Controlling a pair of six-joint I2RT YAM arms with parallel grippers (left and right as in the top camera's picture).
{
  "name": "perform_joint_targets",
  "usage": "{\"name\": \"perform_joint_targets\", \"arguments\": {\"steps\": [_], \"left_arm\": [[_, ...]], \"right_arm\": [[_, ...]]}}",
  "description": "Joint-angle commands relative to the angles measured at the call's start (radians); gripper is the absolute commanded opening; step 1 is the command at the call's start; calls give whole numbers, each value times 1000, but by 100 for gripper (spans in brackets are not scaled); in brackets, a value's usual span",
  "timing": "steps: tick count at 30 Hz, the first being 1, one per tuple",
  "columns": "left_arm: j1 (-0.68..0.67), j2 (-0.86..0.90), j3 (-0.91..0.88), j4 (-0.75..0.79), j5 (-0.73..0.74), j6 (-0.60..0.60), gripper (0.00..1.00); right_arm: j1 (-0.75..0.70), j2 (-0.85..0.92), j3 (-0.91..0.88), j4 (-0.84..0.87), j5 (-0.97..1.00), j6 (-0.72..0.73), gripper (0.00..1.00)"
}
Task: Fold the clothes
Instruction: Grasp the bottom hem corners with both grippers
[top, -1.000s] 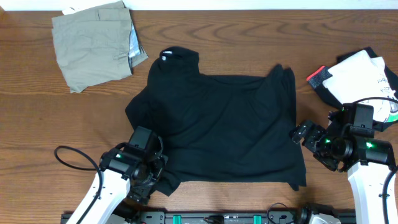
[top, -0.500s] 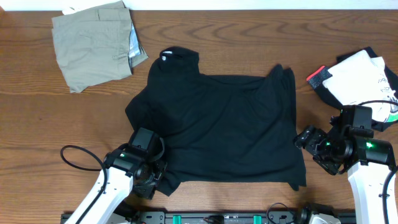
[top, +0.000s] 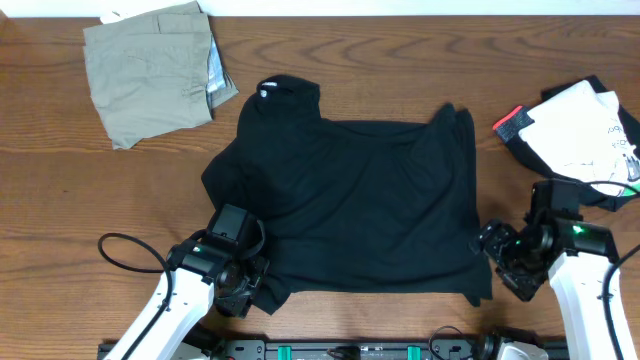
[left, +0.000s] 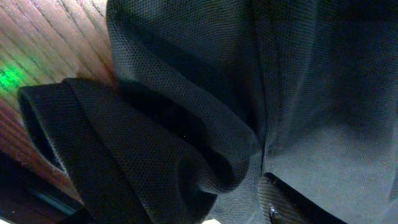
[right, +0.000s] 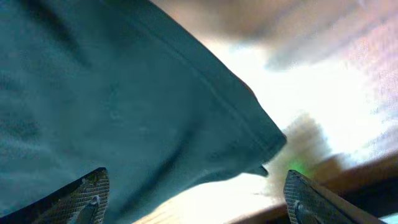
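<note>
The black shirt (top: 360, 200) lies spread flat on the tabletop (top: 80, 210). At the shirt's bottom left corner the left tool (top: 240, 288) is buried in bunched cloth, and I can't tell whether it is spread or pinching. At the shirt's bottom right corner the right tool (right: 196, 199) stands spread wide, holding nothing, with the hem corner just ahead of its fingertips (right: 87, 193).
</note>
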Motion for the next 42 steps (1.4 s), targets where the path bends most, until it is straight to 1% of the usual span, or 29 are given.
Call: {"name": "perform_joint_targets", "arguments": {"steps": [1, 8, 14, 25, 34, 39, 42], "left_arm": [[-4, 5, -4, 0, -6, 9, 63], [-4, 5, -4, 3, -6, 9, 63], [-4, 5, -4, 6, -6, 9, 63], [-4, 5, -4, 15, -6, 9, 63], [-4, 5, -4, 29, -6, 9, 63], [-4, 5, -4, 29, -6, 28, 63], [-4, 5, -4, 28, -6, 28, 62]], "right_arm": [[-13, 2, -23, -16, 22, 73, 87], [-13, 2, -27, -93, 57, 131, 87], [-13, 3, -56, -76, 56, 151, 88], [-13, 5, -140, 57, 39, 164, 89], [-13, 16, -207, 137, 11, 190, 87], [-13, 36, -227, 180, -23, 190, 85], [-13, 45, -227, 195, -23, 190, 80]]}}
